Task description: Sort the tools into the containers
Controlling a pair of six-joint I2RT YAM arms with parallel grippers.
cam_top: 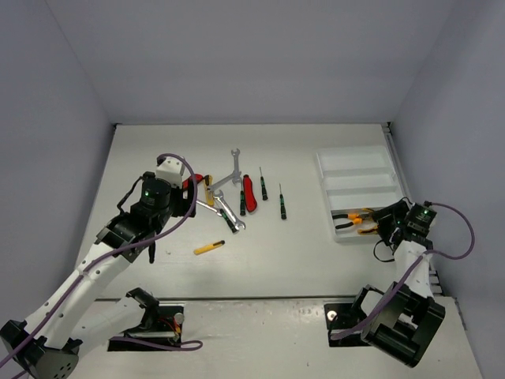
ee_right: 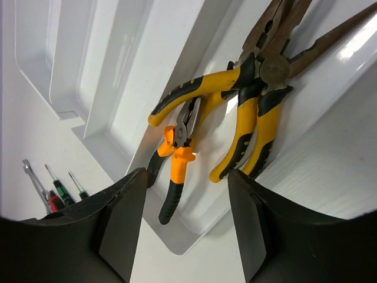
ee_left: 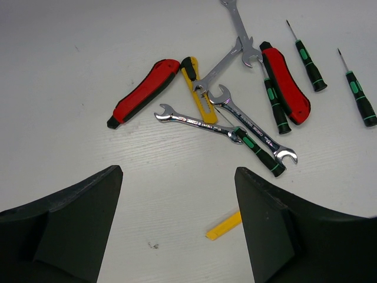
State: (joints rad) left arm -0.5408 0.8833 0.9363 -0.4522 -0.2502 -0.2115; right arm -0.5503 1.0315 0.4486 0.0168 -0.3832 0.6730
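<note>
Loose tools lie in a pile mid-table: silver wrenches [ee_left: 253,132], a red-handled cutter [ee_left: 144,91], a second red cutter [ee_left: 287,82], a yellow cutter [ee_left: 197,88] and black-and-green screwdrivers [ee_left: 306,56]. A small yellow cutter [cam_top: 209,247] lies apart, nearer the front. My left gripper [ee_left: 177,236] is open and empty, hovering just short of the pile [cam_top: 229,197]. The white tray [cam_top: 359,170] stands at the right. Its nearest compartment holds yellow-handled pliers [ee_right: 253,118] and orange-handled pliers [ee_right: 179,165]. My right gripper [ee_right: 185,236] is open and empty above them.
Two thin screwdrivers [cam_top: 282,201] lie between the pile and the tray. The tray's three far compartments [cam_top: 355,162] show nothing in them. Grey walls close in the table at the back and both sides.
</note>
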